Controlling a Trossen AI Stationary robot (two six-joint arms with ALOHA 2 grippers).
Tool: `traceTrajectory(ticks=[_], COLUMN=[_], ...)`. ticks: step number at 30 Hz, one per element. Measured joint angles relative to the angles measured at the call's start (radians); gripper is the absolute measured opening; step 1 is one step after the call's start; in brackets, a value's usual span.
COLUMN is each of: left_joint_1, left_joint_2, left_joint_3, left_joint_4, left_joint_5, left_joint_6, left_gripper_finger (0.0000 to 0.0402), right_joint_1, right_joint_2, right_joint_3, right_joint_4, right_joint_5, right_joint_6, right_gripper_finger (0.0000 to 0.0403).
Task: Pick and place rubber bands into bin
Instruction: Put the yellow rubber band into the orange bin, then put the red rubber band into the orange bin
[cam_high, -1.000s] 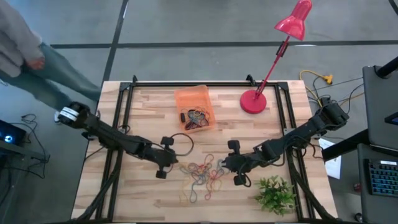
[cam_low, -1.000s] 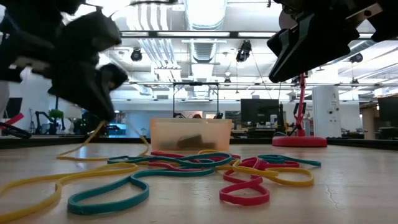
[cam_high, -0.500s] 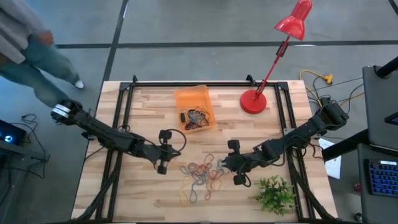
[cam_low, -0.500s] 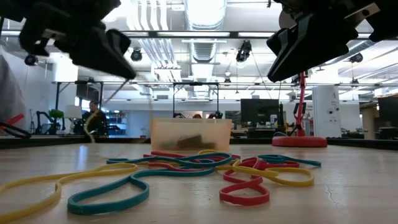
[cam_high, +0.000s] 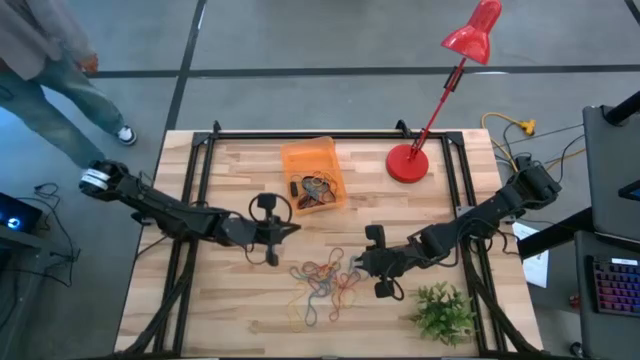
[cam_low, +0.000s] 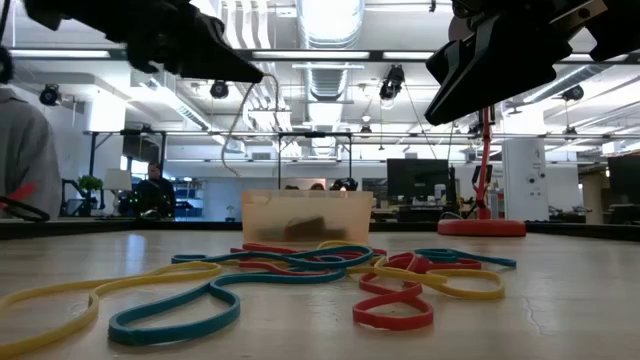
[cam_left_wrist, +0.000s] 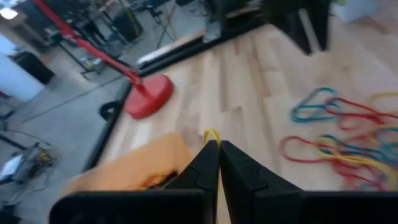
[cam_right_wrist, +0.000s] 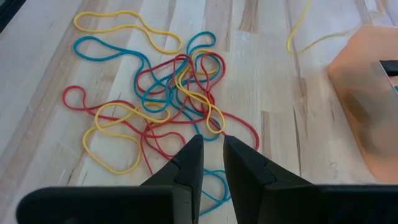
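The left end effector (cam_high: 283, 230) is clamped shut on a yellow band (cam_left_wrist: 210, 134), hanging just short of the bin (cam_high: 312, 175) near the table's (cam_high: 230, 300) far edge. Carrying is in hand; next it must reach over the bin and let go. The right end effector (cam_high: 358, 262), slightly open and empty, hovers over the pile (cam_high: 325, 285) toward the near edge.

Bright even overhead light, glaring ceiling strips (cam_low: 325, 20), left wrist view motion-blurred

left claw (cam_high: 283, 229) raised, fingers pressed together; right claw (cam_high: 352, 263) low, fingers slightly parted.
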Motion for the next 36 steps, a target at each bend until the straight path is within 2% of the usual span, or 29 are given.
traceTrajectory(ticks=[15, 24, 27, 33, 36], left_joint_1=[0.284, 0.456, 0.495, 0.529, 0.529], left_joint_2=[0.000, 0.001, 0.001, 0.024, 0.062], left_joint_3=[0.084, 0.083, 0.083, 0.078, 0.078], left_joint_4=[0.002, -0.004, -0.003, -0.011, 0.004], left_joint_5=[0.009, 0.185, 0.203, 0.272, 0.314], left_joint_6=[0.163, 0.154, 0.117, 0.105, 0.111], left_gripper_finger=[0.0000, 0.0000, 0.0000, 0.0001, 0.0018], right_joint_1=[0.000, -0.002, -0.002, -0.002, -0.002], right_joint_2=[0.000, 0.000, 0.000, 0.000, -0.001], right_joint_3=[-0.002, -0.008, -0.011, -0.037, -0.053], right_joint_4=[0.019, 0.024, 0.028, 0.086, 0.111], right_joint_5=[0.020, 0.026, 0.026, 0.026, 0.026], right_joint_6=[-0.014, -0.019, -0.013, -0.017, -0.018], right_gripper_finger=[0.0052, 0.0052, 0.0052, 0.0052, 0.0052])
